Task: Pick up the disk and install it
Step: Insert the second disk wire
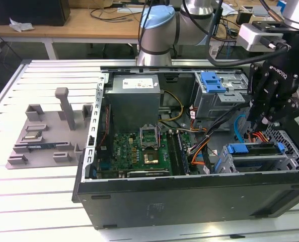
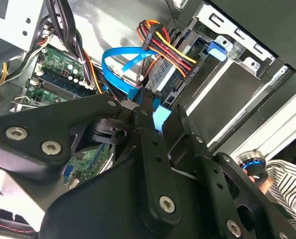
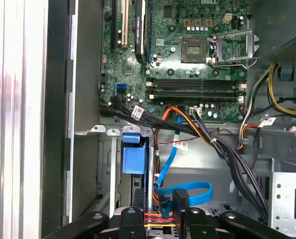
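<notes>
The disk (image 1: 250, 149) stands on edge in the drive bay at the case's front corner, on the exterior view's right. Its blue carrier bracket (image 3: 131, 159) shows at one end; the same bracket's tab (image 2: 217, 50) appears in the second wrist view. My gripper (image 1: 260, 126) hangs just above the disk's other end, where the cables are. Its fingers (image 3: 180, 201) stand apart with nothing held, and the red, yellow and orange power wires (image 3: 159, 217) and a light blue connector (image 2: 159, 119) show in the gap. The gripper (image 2: 160, 112) hides much of the bay below it.
The open case (image 1: 190, 191) holds a motherboard (image 1: 144, 148), a grey power supply (image 1: 134, 98) and an upper drive cage with a blue latch (image 1: 212, 81). A looped blue data cable (image 3: 188, 191) and black cable bundles (image 3: 227, 149) crowd the bay. A grey fixture (image 1: 44, 136) sits beside the case.
</notes>
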Robot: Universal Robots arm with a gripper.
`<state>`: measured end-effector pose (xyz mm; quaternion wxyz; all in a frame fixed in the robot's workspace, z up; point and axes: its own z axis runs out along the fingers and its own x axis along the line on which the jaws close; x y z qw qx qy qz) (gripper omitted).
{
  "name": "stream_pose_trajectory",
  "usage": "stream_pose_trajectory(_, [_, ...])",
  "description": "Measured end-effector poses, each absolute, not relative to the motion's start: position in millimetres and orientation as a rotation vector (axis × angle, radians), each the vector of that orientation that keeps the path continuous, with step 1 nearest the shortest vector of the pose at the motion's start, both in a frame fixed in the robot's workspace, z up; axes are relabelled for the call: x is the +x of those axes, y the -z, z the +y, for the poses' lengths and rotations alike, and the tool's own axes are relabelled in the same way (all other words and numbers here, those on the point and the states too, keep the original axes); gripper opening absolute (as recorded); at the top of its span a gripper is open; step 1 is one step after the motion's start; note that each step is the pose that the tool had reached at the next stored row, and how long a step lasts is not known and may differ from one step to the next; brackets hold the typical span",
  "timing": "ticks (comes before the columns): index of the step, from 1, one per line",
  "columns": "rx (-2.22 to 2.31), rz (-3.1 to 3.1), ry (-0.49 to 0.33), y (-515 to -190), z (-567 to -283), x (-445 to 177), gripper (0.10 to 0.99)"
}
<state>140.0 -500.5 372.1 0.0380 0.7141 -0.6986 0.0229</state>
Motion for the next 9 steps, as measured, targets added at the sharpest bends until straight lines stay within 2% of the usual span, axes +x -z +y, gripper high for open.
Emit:
stream_pose_trajectory(4, [2.191,-2.143,-0.070,-372.0,-500.5,140.0,0.349])
stream_pose_trajectory(7, [2.191,-2.143,-0.070,-372.0,-500.5,140.0,0.161])
stream_pose_trajectory(9, [2.191,-2.143,-0.070,-372.0,-500.5,140.0,0.161])
